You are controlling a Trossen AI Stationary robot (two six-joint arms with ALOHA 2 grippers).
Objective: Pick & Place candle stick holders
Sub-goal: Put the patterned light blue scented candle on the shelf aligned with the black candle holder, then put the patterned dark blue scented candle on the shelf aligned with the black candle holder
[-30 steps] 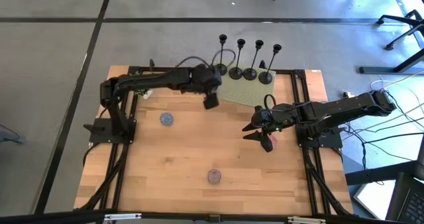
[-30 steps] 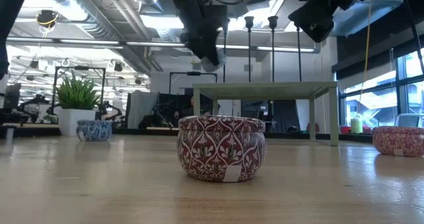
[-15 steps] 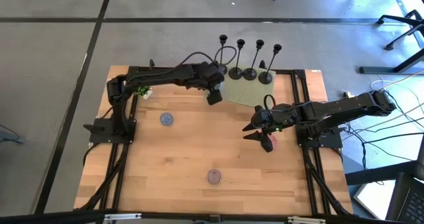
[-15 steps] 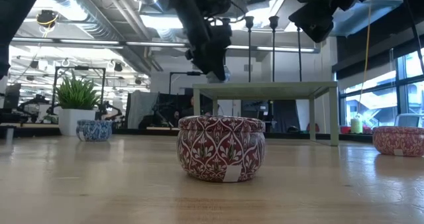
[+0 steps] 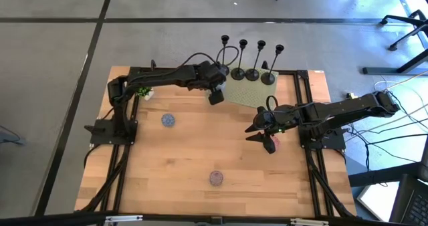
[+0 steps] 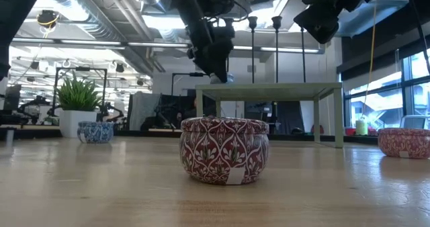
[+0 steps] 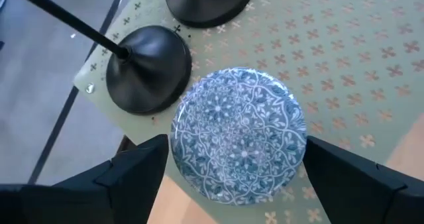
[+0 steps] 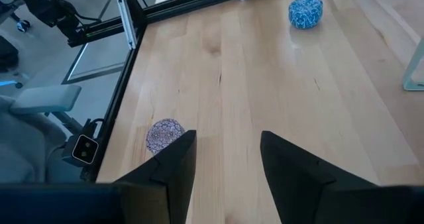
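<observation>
Four slim black candle stick holders (image 5: 253,73) stand upright on their round bases in a row on a green patterned platform (image 5: 249,92) at the table's far edge. Two of the bases show in the left wrist view (image 7: 149,68). My left gripper (image 5: 215,97) is at the platform's near left corner, shut on a blue patterned round tin (image 7: 238,134) held above the platform beside the leftmost base. My right gripper (image 5: 253,134) is open and empty at the table's right, beside a red tin (image 5: 271,144). My left gripper pinches the blue tin's round side wall (image 7: 177,141) between its two fingers, one on each opposite side. The fingers come from above, pointing down. The tin sits level, lid up, above the green platform; whether its bottom touches the platform, I cannot tell.
A second blue tin (image 5: 168,120) sits left of centre and a purple-red tin (image 5: 216,178) near the front edge. Black frame rails (image 5: 314,179) run along the table's sides. Bare wood lies between the tins.
My left gripper has carried the blue tin toward the table's far edge and a little to the right, onto the corner of the green platform beside the leftmost holder. It has kept its hold on the tin.
</observation>
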